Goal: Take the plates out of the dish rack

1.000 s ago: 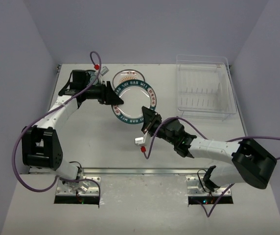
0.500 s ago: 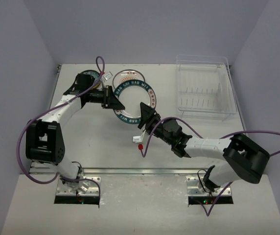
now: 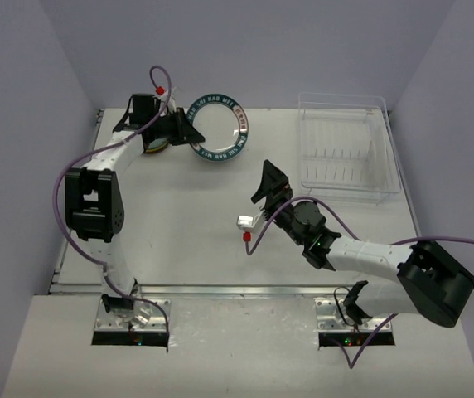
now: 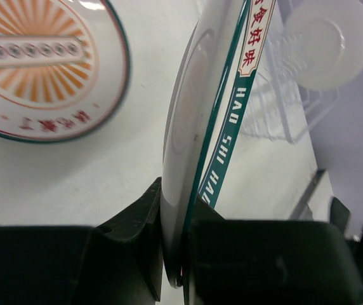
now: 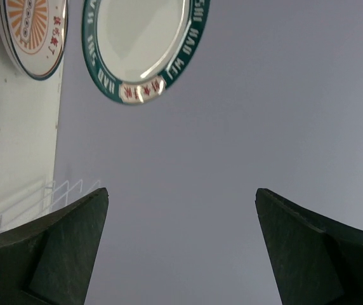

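My left gripper (image 3: 189, 131) (image 4: 180, 203) is shut on the edge of a white plate with a teal lettered rim (image 3: 218, 127) (image 4: 188, 127) (image 5: 140, 38), held up on edge over the table's far left. Below it, a white plate with an orange sunburst (image 4: 42, 63) (image 5: 32, 32) lies flat on the table. My right gripper (image 3: 263, 184) (image 5: 181, 190) hangs open and empty mid-table, tilted up toward the held plate. The clear dish rack (image 3: 345, 178) (image 4: 277, 108) stands at the far right. One pale white plate (image 4: 321, 41) (image 3: 376, 153) stands upright in it.
A white connector (image 3: 244, 222) and a red tag (image 3: 244, 237) dangle from the right arm's purple cable above the table's middle. Lilac walls close in the table on the left, back and right.
The right gripper has let go of the teal-rimmed plate, opened wide and drawn back to the right. The left gripper closed on that plate and carried it toward the back.
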